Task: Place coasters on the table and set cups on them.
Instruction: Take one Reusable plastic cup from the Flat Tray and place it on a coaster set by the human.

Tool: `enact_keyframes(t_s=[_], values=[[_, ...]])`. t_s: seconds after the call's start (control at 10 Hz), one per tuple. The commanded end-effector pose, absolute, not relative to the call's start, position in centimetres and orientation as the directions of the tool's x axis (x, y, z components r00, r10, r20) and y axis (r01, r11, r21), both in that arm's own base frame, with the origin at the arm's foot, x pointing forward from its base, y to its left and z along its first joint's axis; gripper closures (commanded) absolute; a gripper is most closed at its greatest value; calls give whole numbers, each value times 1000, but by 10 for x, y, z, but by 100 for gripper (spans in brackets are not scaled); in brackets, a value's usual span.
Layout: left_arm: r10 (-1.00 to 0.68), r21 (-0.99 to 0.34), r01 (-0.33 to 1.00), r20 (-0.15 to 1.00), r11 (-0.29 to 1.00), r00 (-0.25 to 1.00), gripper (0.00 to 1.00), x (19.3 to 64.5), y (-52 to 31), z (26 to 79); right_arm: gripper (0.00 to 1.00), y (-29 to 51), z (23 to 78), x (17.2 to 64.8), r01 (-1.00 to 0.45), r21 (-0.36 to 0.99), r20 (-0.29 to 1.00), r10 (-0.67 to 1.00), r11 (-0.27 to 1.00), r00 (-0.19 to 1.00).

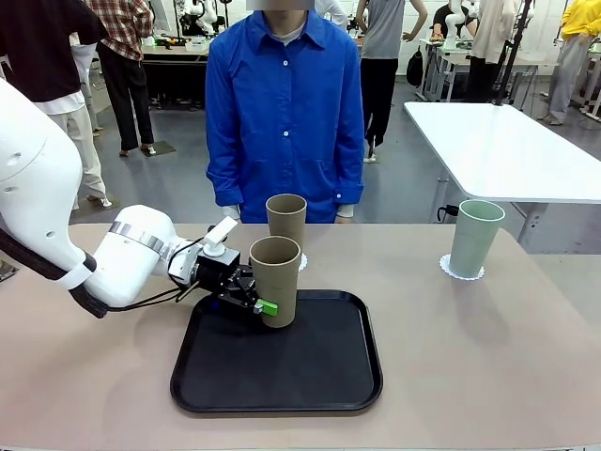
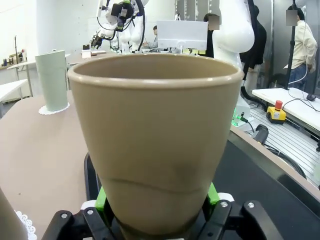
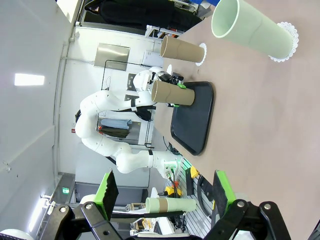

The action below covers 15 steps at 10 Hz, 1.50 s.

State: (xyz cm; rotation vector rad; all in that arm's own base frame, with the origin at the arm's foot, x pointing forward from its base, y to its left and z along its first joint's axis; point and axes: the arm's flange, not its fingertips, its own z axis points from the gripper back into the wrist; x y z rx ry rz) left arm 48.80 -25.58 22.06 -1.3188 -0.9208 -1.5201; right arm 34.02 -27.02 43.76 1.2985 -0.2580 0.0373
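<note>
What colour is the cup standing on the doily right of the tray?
Pale mint green cup, clearest in the front view.

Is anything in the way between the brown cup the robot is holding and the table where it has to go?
Only the tray's low rim, as far as I can see. The left gripper is shut on the cup, which stands on the tray. The other brown cup sits just behind.

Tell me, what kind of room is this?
Probably a robot lab or workshop. A white robot arm works at the table, other white tables stand behind with people around them, and more robot arms show at a far bench.
</note>
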Motion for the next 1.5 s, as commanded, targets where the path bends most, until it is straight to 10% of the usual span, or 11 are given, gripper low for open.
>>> enact_keyframes(t_s=[0.0, 0.6, 1.2, 1.3, 1.4], values=[[-202, -49, 937, 979, -347, -23, 72, 469, -249, 260, 0, -270, 439, 340, -176, 948, 213, -118, 264, 970], [-240, -70, 945, 971, -321, -10, 72, 411, -235, 445, 0, -270, 439, 340, -176, 948, 213, -118, 264, 970], [-226, -48, 949, 974, -311, -25, 72, 407, -237, 457, 0, -270, 439, 340, -176, 948, 213, -118, 264, 970], [-231, -50, 949, 973, -312, -24, 18, 407, -237, 458, 0, -270, 439, 340, -176, 948, 213, -118, 264, 970], [-210, -24, 971, 977, -238, -28, 18, 433, -213, 458, 0, -270, 439, 340, -176, 948, 213, -118, 264, 970]])
